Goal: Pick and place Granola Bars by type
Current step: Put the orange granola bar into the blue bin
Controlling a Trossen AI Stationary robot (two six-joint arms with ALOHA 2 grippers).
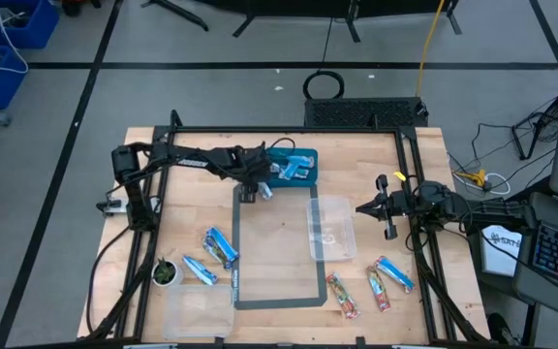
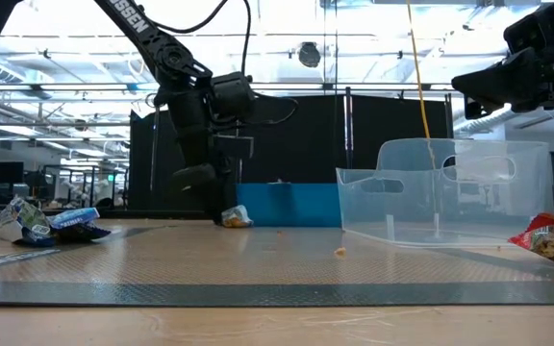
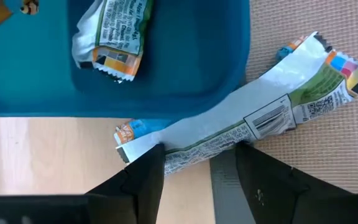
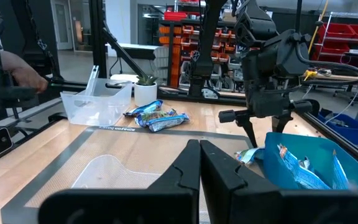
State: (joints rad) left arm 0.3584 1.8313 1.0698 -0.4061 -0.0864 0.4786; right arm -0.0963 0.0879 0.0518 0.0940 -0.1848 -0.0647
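Left tool [image 3: 197, 165], fingers parted around a blue-and-white granola bar [image 3: 260, 115] lying beside the blue tray [image 1: 294, 167] upper centre, likely sorting it there; right tool [image 1: 384, 206] shut, empty, waiting.

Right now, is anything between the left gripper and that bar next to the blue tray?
Nothing visible. The left gripper hangs directly over the bar, which lies on the mat against the blue tray, its open fingers straddling the wrapper.
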